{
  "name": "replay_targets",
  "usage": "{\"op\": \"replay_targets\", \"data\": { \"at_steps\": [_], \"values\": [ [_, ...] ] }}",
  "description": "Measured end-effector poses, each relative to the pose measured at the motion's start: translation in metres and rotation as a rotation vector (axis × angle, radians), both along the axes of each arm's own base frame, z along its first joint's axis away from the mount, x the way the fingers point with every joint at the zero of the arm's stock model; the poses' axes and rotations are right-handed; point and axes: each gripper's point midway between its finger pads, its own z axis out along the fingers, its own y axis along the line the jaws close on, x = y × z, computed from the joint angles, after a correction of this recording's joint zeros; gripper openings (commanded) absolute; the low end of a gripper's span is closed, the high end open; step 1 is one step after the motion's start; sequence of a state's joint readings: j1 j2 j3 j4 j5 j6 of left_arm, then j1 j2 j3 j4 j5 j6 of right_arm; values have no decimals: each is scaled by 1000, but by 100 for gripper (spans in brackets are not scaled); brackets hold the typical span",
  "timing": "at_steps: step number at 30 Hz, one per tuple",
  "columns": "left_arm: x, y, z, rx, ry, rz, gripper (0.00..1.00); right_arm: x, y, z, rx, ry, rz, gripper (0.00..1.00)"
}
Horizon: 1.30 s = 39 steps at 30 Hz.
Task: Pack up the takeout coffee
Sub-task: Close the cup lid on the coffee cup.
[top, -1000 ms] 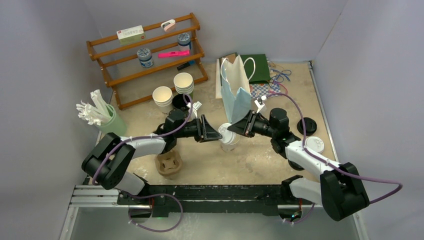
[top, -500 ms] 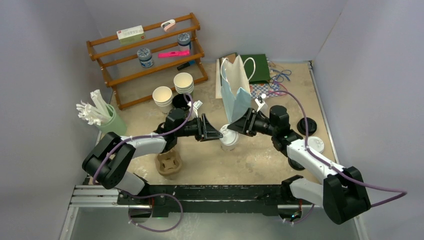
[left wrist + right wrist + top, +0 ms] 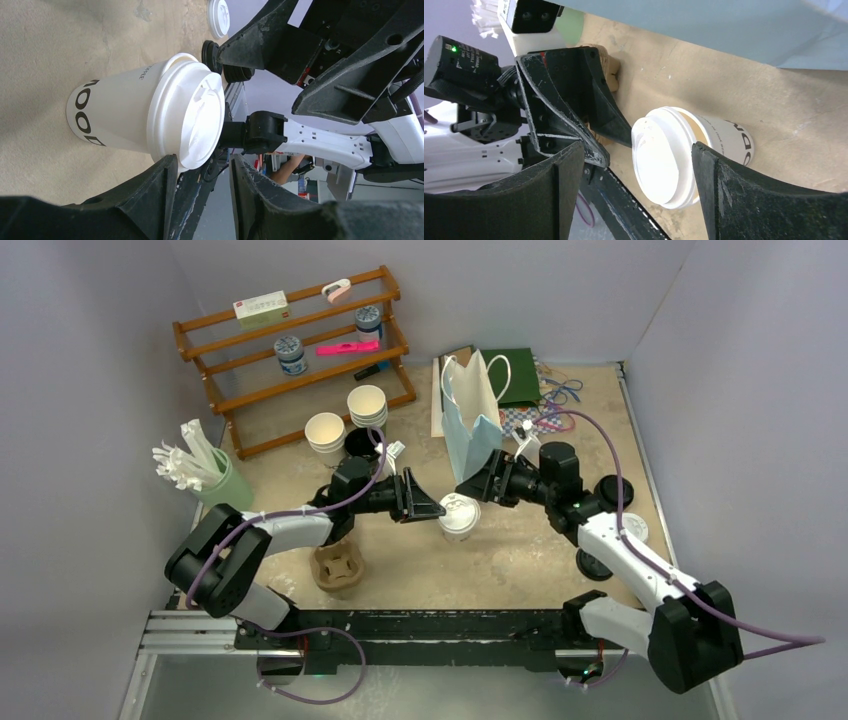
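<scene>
The cream-white takeout cup (image 3: 459,517) (white lid on, black lettering down its side) stands upright on the sandy tabletop (image 3: 520,560), just in front of the pale blue paper bag (image 3: 470,430). The right gripper (image 3: 638,150) is spread wide, its fingers held clear of the lid. Opposite, the left gripper (image 3: 204,162) stands partly open and empty, one fingertip (image 3: 167,167) against the lid's rim.

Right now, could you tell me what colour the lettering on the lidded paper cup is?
Black, on the cream-white lidded paper cup; clearest in the left wrist view.
</scene>
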State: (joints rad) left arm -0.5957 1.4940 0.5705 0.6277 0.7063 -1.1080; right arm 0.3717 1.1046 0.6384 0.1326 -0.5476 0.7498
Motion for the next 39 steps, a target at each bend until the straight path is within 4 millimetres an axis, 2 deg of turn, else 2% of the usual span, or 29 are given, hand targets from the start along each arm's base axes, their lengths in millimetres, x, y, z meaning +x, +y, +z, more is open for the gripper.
{"op": "replay_targets", "data": {
  "at_steps": [4,9,15,20,26,28,34,39],
  "values": [
    [1,0,0,-1,-1,2,44,0,-7,-1,-68,-42,3,77],
    [2,-1,-3,0,9,5,44,3,-21,-11,-197,-90,9,68],
    [5,-3,2,-9,4,8,44,3,-35,-27,-322,-108,20,73],
    [8,-6,9,-19,-7,9,43,2,-35,-35,-343,-102,53,76],
    [9,-7,12,-23,-13,8,43,2,-32,-37,-335,-96,70,60],
    [9,-7,11,-22,-11,8,43,3,-31,-37,-333,-101,69,58],
    [9,-7,11,-14,-5,7,43,5,-30,-39,-330,-99,71,62],
    [10,-7,9,6,-5,2,44,4,-30,-40,-331,-92,72,75]
  ]
}}
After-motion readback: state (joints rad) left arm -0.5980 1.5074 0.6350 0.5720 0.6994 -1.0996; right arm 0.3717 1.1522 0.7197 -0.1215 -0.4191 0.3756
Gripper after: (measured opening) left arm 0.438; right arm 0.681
